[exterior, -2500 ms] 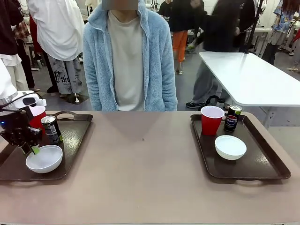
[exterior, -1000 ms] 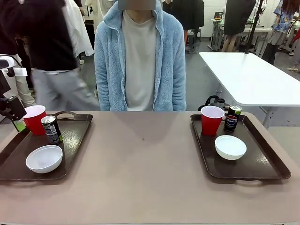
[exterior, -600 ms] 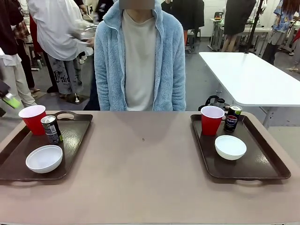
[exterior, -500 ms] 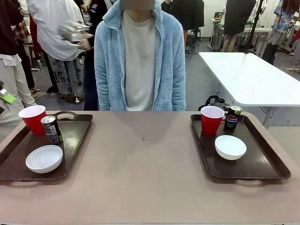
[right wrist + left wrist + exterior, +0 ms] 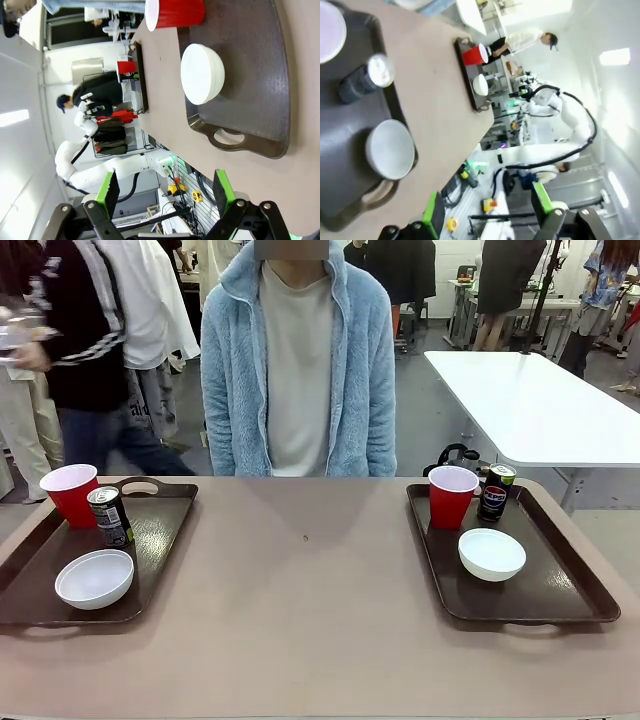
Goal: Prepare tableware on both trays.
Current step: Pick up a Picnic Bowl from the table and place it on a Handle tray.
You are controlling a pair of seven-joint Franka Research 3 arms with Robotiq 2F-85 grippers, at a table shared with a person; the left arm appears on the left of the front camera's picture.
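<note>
Bowl well beyond open right gripper, untouched.

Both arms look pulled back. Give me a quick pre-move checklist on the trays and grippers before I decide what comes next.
1. Left tray carries a cup, a can and a bowl: ok. The red cup, drink can and white bowl all stand upright on it.
2. Right tray carries the same set: ok. Its red cup, can and bowl are upright.
3. Left gripper empty: ok, jaws open, nothing between them.
4. Right gripper empty: ok, jaws open.
5. Person's hands away from the trays: cannot tell, hands are hidden below the table edge.
</note>
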